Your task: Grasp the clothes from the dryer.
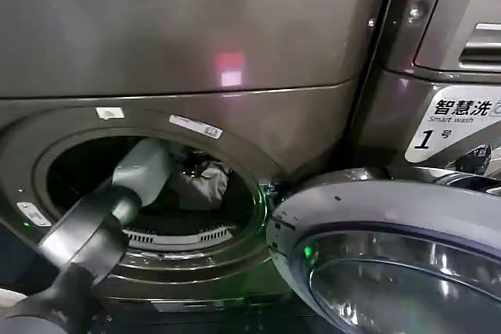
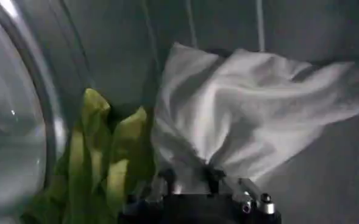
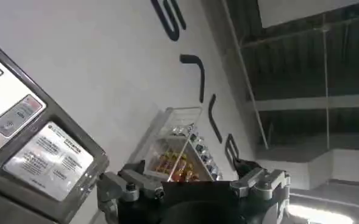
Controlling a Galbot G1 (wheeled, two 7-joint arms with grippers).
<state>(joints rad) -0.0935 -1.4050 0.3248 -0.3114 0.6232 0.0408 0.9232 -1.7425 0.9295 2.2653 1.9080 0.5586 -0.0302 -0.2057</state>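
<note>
the left arm reaches through the round porthole of the dryer [image 1: 196,52], and the left gripper [image 2: 190,178] sits deep in the drum, its fingers narrow and pinched into the lower edge of the white garment [image 2: 252,115]. that cloth rises from the pinch in a bunched, creased fan, so it looks gathered and held. just beside it, touching, the yellow-green garment [image 2: 106,158] lies slumped against the drum wall near the door rim, not gripped. in the head view the clothes [image 1: 205,181] show as a pale heap far back in the drum.

both pieces look light, limp and crumpled; they should fold and drape rather than keep shape, and thin fabric can slide out of a shallow pinch. a thick bunch of folds is the safer hold, not a single edge. the green piece may drag along by friction or snag on the rim on the way out; i judge a second grab likely for it.

the open door [image 1: 391,256] hangs to the right with its glass bowl facing out. the neighbouring machine [image 1: 446,37] carries a white label [image 1: 450,123] reading "智慧洗", "smart wash" and "1 号". small white stickers above the porthole are too small to read.

the right gripper [image 3: 194,185] is raised away from the work, fingers spread wide and holding nothing, facing a wall with large dark letters i cannot read whole.
</note>
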